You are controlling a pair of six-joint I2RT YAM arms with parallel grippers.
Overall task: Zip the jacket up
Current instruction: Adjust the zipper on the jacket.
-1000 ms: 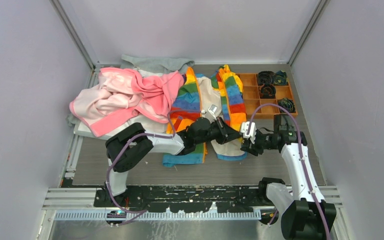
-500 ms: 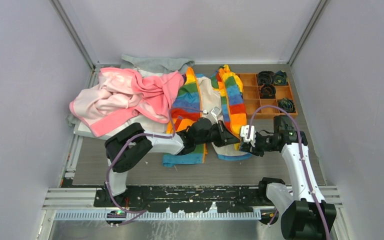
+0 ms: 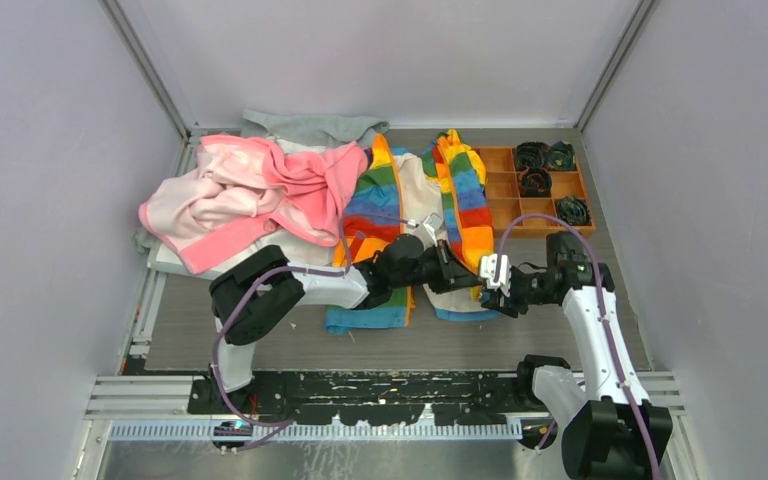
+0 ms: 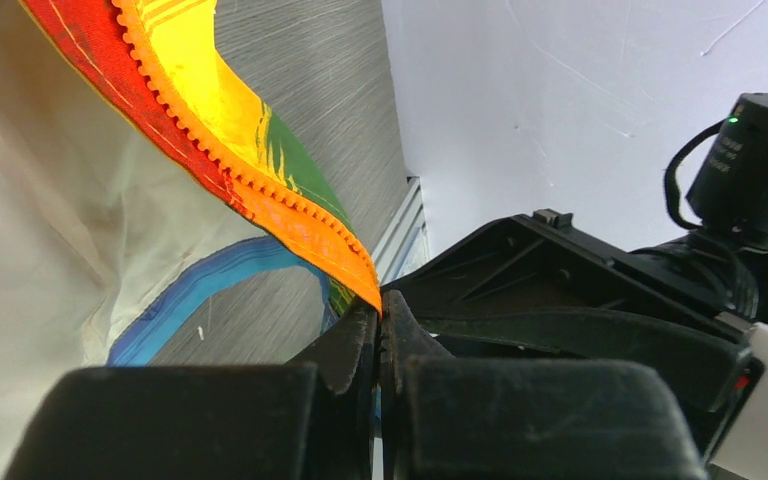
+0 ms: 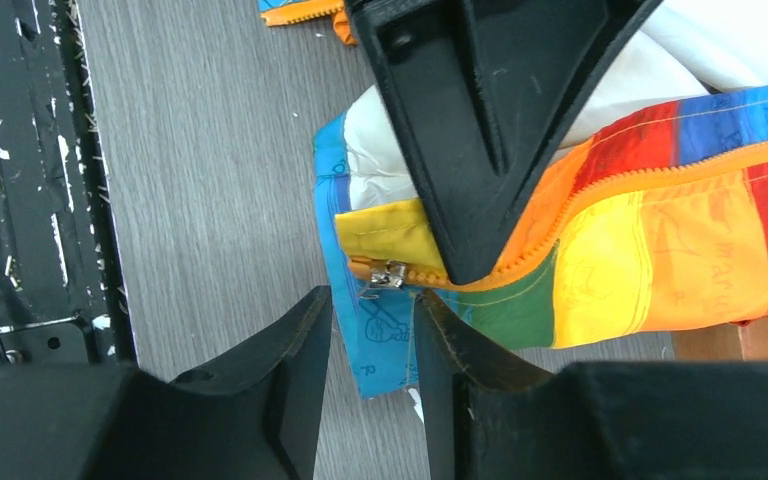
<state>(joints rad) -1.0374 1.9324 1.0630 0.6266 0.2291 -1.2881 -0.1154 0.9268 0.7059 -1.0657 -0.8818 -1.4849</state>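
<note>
The jacket (image 3: pixel 465 205) lies opened out on the table (image 3: pixel 260 345), around the middle of its width and running from the far edge toward the near edge. The pink garment (image 3: pixel 250 190) overlaps it on the left side and the orange tray (image 3: pixel 500 185) sits just beside it on the right.

Treat it as thin, light and fully limp. It has no stiffness of its own, so any pull on one spot is likely to drag the whole panel across the smooth table instead of tensioning the zipper. The only firm parts are the orange zipper tape (image 4: pixel 290 205) with its teeth and the small metal slider (image 5: pixel 385 274).

Your left gripper (image 4: pixel 380 315) is clenched on that tape near its bottom end, fingertips tight together with the cloth pinched between them. That looks like a good anchor.

Your right gripper (image 5: pixel 372 310) has its jaws apart and holds nothing. It stands over the blue hem (image 5: pixel 335 190), just near the slider.

Take the slider, or its pull tab, not the cloth around it. The tab is small and probably slippery, so a pinch could slide off or catch the hem instead. From the overhead view you cannot tell how the other front edge lines up with it.
</note>
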